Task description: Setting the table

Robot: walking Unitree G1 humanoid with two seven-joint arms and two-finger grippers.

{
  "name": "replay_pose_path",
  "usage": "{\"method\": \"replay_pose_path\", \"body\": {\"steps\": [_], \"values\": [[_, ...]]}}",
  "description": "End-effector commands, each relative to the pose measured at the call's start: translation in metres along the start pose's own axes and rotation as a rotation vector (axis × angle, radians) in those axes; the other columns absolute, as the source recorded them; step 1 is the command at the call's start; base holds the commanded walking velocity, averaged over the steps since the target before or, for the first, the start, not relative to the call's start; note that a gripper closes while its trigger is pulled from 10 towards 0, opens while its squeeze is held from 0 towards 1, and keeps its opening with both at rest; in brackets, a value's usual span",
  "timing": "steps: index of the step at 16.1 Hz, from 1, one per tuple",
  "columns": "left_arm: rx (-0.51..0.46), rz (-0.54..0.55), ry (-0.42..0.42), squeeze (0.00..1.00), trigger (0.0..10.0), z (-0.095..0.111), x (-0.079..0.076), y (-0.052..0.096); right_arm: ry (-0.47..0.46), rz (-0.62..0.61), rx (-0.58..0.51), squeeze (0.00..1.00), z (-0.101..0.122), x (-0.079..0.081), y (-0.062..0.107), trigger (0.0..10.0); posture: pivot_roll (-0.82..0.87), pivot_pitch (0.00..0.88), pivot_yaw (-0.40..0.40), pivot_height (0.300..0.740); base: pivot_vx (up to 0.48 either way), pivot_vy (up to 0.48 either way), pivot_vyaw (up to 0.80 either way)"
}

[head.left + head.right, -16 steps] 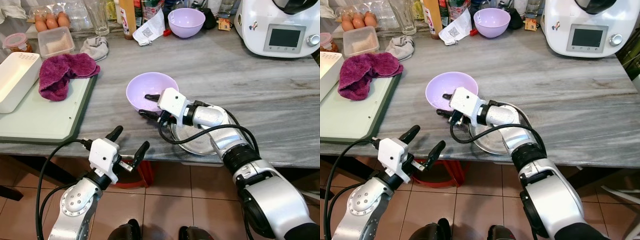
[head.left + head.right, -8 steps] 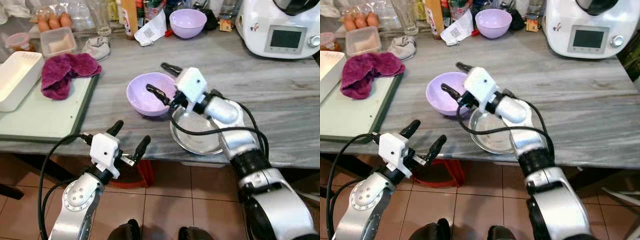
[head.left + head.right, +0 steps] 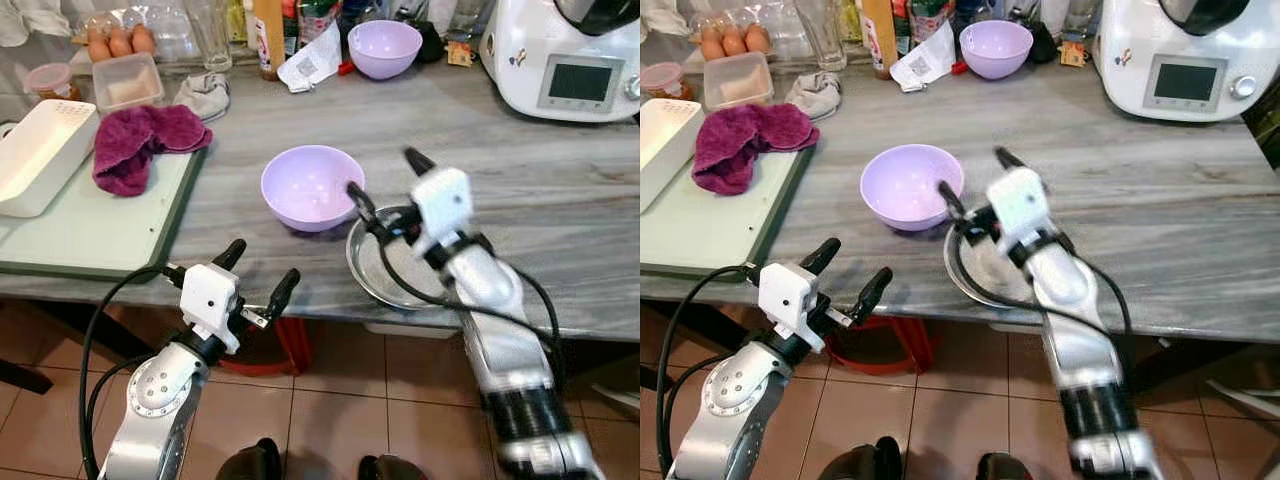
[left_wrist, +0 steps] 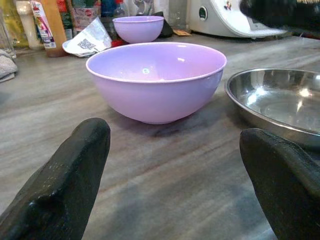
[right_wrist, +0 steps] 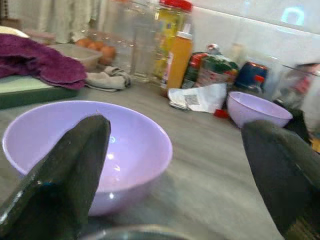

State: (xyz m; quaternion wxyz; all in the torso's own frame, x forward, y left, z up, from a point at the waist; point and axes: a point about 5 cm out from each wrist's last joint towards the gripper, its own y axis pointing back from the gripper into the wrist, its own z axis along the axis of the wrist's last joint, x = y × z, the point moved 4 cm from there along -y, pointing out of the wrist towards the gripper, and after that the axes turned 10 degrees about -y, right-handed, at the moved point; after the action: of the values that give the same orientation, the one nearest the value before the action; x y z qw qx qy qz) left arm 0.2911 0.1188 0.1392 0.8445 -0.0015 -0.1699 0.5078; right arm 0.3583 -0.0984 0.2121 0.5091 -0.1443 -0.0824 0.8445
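While both grippers gape, right gripper (image 3: 385, 178) over steel dish (image 3: 375, 268); lilac bowl (image 3: 308, 186) empty; left gripper (image 3: 258, 274) above counter edge.

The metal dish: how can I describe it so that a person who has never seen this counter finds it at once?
Find the grey marble counter and go to its front edge. There, just right of the nearer lilac bowl, sits the metal dish, partly under the open right gripper. It is the only shiny silver, shallow vessel; both bowls are lilac plastic.
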Motion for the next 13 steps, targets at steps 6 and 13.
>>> {"method": "replay_pose_path", "body": {"steps": [6, 13], "values": [[0.024, 0.017, -0.006, 0.00, 10.0, -0.008, 0.006, 0.005, -0.050, -0.151, 0.118, 0.00, -0.011, 0.004, 0.021, 10.0, -0.14, 0.172, 0.024, 0.740, 0.000, 0.000, 0.00], [0.065, 0.045, -0.011, 0.00, 10.0, -0.016, 0.009, 0.006, -0.050, -0.220, 0.263, 0.00, -0.029, -0.001, 0.036, 10.0, -0.14, 0.173, 0.021, 0.740, 0.000, 0.000, 0.00]]}}
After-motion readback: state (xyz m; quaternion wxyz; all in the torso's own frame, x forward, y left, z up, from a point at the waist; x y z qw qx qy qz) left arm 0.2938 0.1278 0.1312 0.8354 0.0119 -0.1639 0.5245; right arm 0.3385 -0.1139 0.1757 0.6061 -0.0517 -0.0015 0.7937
